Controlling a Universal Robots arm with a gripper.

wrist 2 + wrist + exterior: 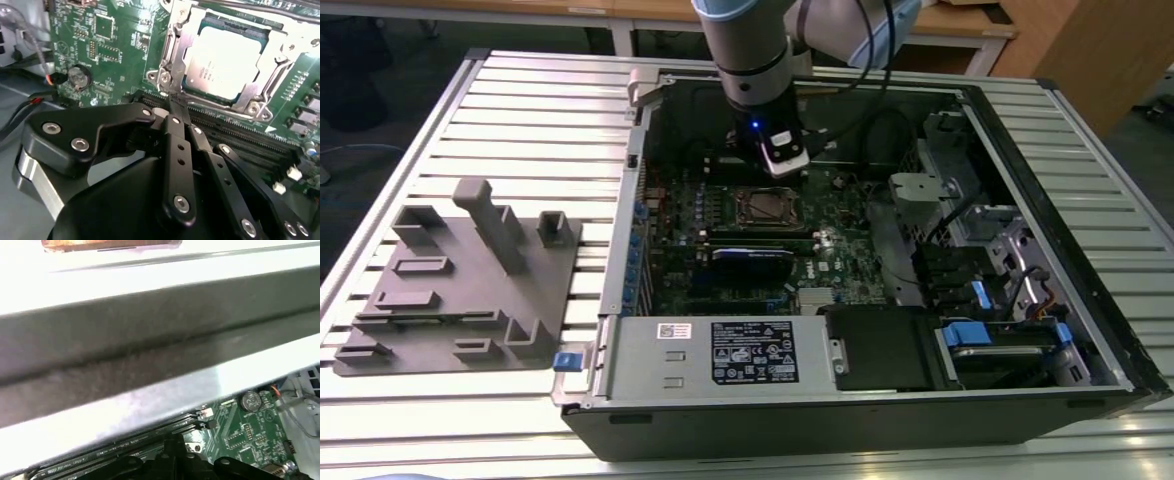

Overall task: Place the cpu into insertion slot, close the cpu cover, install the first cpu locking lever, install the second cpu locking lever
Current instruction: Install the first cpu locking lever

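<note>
I am working over a slatted desk [520, 110] that is carrying an open computer case [881, 390] lying on its side, with a grey fixture tray [460, 290] sitting near the desk's edge on the exterior view's left. My arm [747, 50] is reaching down into the case toward its far wall, over the green motherboard [841, 250].

In the second wrist view my pincer [171, 102] is looking clenched, its black fingers [176, 145] pressed together with nothing between them, the tips hovering just beside a corner of the socket.

The cpu [227, 62] is sitting in the slot [762, 207], near the middle of the motherboard. The cover [255, 97] is appearing as a metal frame lying around the chip's edges; whether it is fully latched I cannot tell.

I am judging the cpu light, rigid and fragile, best held by its edges, never pressed into the pins below. The cover looks thin, stiff and springy, best pushed at its rim. The lever beside it is too unclear to place.
</note>
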